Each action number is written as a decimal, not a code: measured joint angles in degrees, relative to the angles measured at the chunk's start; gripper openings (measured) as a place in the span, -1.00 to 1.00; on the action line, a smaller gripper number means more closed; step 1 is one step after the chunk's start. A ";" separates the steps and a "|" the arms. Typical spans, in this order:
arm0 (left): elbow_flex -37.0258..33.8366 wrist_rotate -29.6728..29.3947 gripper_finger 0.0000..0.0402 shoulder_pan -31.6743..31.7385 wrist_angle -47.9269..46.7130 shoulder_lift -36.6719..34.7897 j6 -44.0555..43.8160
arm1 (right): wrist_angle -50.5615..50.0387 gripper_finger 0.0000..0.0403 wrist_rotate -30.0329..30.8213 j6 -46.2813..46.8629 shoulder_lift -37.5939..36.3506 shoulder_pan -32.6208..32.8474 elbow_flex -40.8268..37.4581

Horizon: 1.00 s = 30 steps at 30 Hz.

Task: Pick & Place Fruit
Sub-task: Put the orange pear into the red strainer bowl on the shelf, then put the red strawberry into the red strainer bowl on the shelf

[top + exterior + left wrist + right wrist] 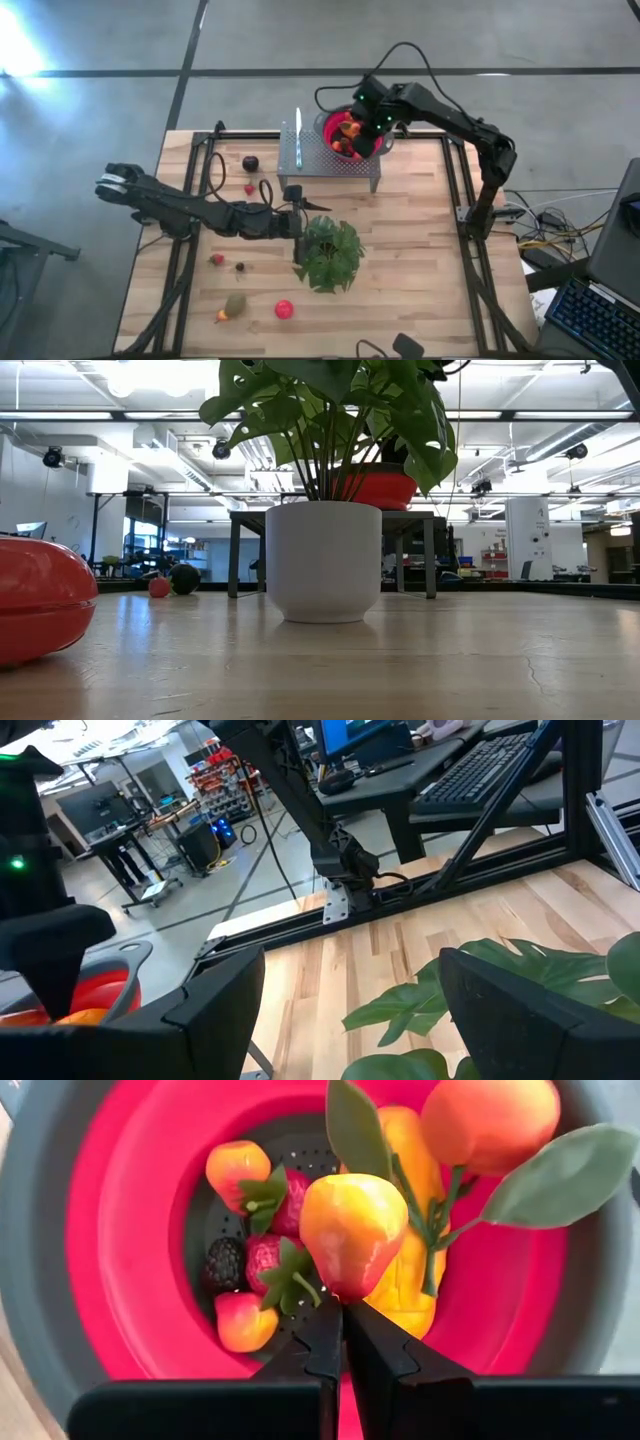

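Observation:
My right gripper (354, 136) hangs over the red colander bowl (331, 122) on the far side of the table and is shut on a yellow-and-red fruit (352, 1230). Several fruits lie in the bowl below it, among them an orange one with leaves (490, 1120) and a dark berry (225, 1262). On the table's left half rest a dark purple round fruit (250, 163), small red pieces (217, 259), an olive-green piece (235, 303) and a red round fruit (285, 309). My left gripper (300, 225) is open beside the leafy plant (330, 255) and touches nothing. My right gripper pinches the yellow-and-red fruit by its narrow lower end (343, 1292), only at the free ends of the two fingers (325, 1340). The fingers come from above, pointing down into the bowl. The fruit sits clear above the other fruits in the bowl.
The bowl stands on a perforated metal stand (325, 160) with a knife (298, 135) lying on it. The potted plant in its white pot (323, 560) stands mid-table. Black frame rails (450, 190) run along both table sides. There is bare wood right of the plant.

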 joint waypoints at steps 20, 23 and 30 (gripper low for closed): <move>0.02 -0.02 0.51 0.00 0.02 0.00 -0.13 | 0.32 -0.78 0.00 -0.10 0.02 0.03 -0.41; 0.02 -0.02 0.51 0.00 0.01 0.00 -0.13 | 0.35 -0.68 0.00 -0.30 0.02 0.09 -0.41; 0.02 -0.02 0.51 0.00 0.02 0.00 -0.13 | 0.54 -0.41 0.00 -1.60 -0.04 0.17 0.36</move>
